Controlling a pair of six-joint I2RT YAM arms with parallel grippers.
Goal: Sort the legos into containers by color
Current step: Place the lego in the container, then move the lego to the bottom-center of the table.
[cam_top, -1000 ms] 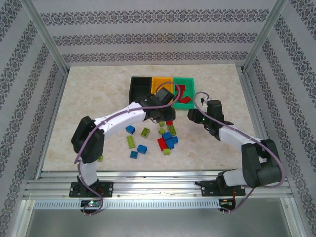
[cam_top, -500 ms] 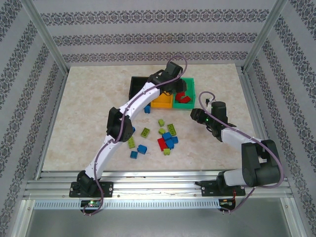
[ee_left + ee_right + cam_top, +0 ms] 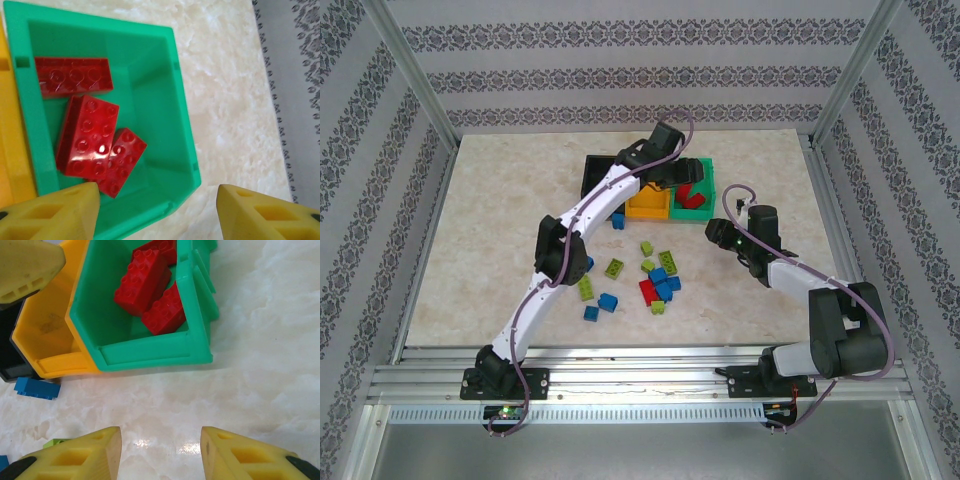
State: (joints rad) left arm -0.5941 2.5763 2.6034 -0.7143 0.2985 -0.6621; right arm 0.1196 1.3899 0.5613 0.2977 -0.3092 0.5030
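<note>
My left gripper (image 3: 156,202) hangs above the green bin (image 3: 150,107), jaws apart, empty; three red bricks (image 3: 89,137) lie inside. My right gripper (image 3: 161,442): parted, empty.

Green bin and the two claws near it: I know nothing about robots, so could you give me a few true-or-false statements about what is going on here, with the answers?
1. The green bin holds three red bricks. True.
2. The left claw grips a red brick. False: its jaws stand apart and empty above the green bin.
3. The blue brick by the bins lies inside the orange-yellow bin. False: it lies on the table, outside the bin.
4. The right claw is open with nothing between its jaws. True.
5. Every brick is already in a bin. False: a cluster of loose bricks lies on the table.
</note>
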